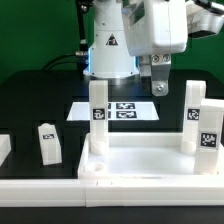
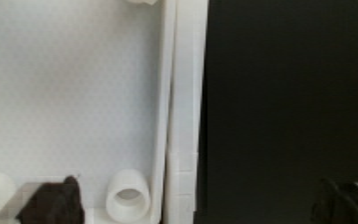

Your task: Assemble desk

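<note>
Three legs (image 1: 98,112) stand upright on the tabletop (image 1: 150,160) at the front of your table; a fourth leg (image 1: 48,142) lies apart on the exterior view's left. Your gripper (image 1: 160,82) hangs above the tabletop, fingers spread, pinching nothing.

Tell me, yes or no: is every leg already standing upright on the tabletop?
No. In the exterior view one leg lies apart on the black table, off the tabletop, while other legs stand on it.
</note>
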`<state>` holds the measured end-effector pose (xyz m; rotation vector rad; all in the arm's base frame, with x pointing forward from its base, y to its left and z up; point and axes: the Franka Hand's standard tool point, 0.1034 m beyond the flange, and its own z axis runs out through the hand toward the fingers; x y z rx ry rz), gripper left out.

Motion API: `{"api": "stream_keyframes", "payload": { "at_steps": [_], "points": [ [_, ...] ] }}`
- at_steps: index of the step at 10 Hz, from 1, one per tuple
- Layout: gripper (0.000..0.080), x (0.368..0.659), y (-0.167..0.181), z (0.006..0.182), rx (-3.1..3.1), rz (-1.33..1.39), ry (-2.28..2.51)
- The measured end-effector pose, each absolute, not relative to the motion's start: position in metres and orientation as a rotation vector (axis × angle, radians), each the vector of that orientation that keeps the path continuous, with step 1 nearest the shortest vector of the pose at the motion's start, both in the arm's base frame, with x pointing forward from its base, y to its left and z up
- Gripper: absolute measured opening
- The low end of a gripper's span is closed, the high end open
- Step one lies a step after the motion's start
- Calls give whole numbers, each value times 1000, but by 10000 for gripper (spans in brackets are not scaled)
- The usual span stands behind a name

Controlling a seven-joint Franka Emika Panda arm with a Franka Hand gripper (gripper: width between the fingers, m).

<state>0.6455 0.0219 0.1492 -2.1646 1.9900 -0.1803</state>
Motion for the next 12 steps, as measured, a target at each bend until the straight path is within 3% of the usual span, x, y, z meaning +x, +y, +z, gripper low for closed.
{"api": "stream_keyframes", "payload": {
  "at_steps": [3,8,12],
  "points": [
    [649,637,-28,145,-2578,-284,1492],
    [649,636,-35,144,-2859,-327,968],
    [649,636,-35,144,-2859,-327,968]
  ]
}}
